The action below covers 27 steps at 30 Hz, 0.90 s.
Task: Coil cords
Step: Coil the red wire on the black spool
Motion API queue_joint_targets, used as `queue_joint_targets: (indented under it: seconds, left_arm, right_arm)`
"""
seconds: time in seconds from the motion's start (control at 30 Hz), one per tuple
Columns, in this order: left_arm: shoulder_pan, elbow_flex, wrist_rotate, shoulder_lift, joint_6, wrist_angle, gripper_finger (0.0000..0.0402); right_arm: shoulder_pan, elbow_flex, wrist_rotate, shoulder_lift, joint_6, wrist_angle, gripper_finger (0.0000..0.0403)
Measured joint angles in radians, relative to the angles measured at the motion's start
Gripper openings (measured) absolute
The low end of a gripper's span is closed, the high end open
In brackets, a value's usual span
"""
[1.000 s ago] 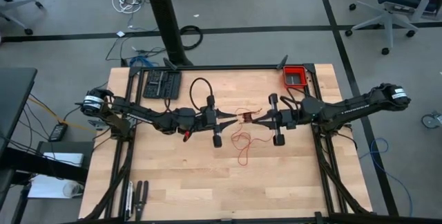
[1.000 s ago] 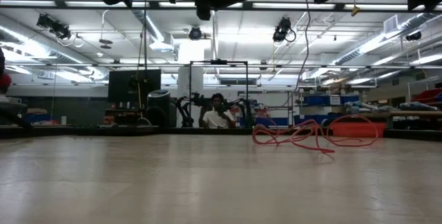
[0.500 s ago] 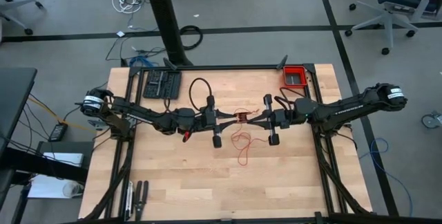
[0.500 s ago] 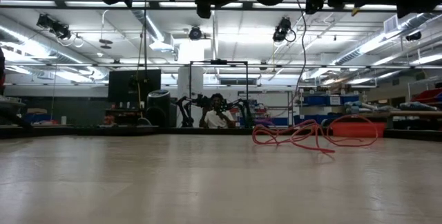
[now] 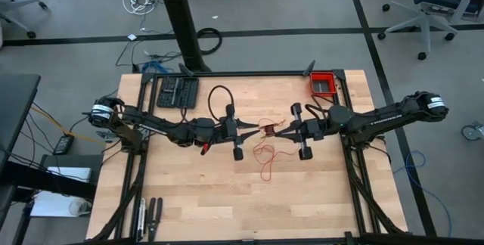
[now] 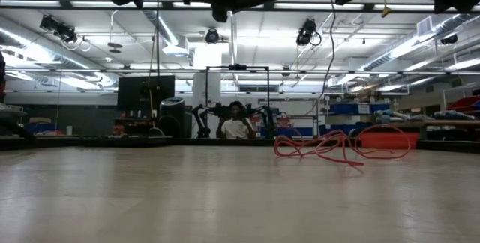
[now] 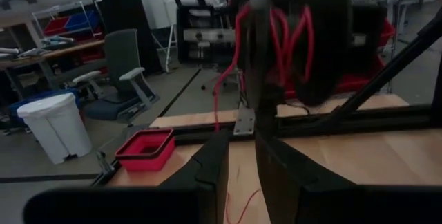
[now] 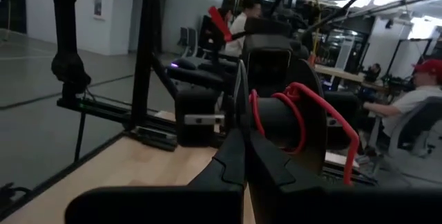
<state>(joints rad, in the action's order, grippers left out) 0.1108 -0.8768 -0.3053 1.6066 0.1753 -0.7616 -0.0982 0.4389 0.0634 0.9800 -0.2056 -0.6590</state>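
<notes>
Pale wooden bench [image 5: 197, 192] in a black frame, seen from above, with a workshop floor, office chairs and loose cables around it. Both dark arms meet over the bench centre. Between their tips hangs a small bundle of the thin bright red string-like cord [image 5: 265, 130]; a loose wavy tail of it drops to the wood just beside and trails toward the near edge, lying in open loops.

The left claw [image 5: 255, 130] has its fingers partly apart, with red loops wound around them, as the right wrist view shows. The right claw [image 5: 277, 131] has its fingers together, their tips against the bundle; whether they pinch a strand cannot be told.

Judged from its look, the cord is very light, limp and without any stiffness: loops will sag, slip off smooth fingers and tangle readily. The likely best hold is on the slack strand just beside the bundle, where tension can be kept while winding.

Hidden or unclear: the exact contact of the right fingertips with the cord, the number of turns wound, and the cord's free end. The low view shows only the trailing loops [image 6: 330, 147] on the bench; both claws are cut off at its top edge.

A red rectangular bin [image 5: 324, 84], a black cable loop [image 5: 220, 97] and a black tray [image 5: 176, 91] sit at the far side, well apart.
</notes>
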Motion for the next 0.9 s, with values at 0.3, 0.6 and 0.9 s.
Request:
queue_joint_targets:
  seconds: [0.3,0.6,0.9]
  left_arm:
    - [0.001,0.000,0.000,0.000,-0.003,-0.030,0.0078]
    - [0.002,0.000,0.044,0.000,-0.004,-0.021,0.0078]
    - [0.002,0.000,0.069,0.000,-0.005,-0.044,0.0078]
  right_arm:
    - [0.006,0.000,-0.005,0.015,0.000,0.015,0.0000]
    - [0.009,0.000,-0.011,0.016,-0.005,0.005,0.0000]
    - [0.009,0.000,-0.011,0.016,-0.004,0.021,0.0000]
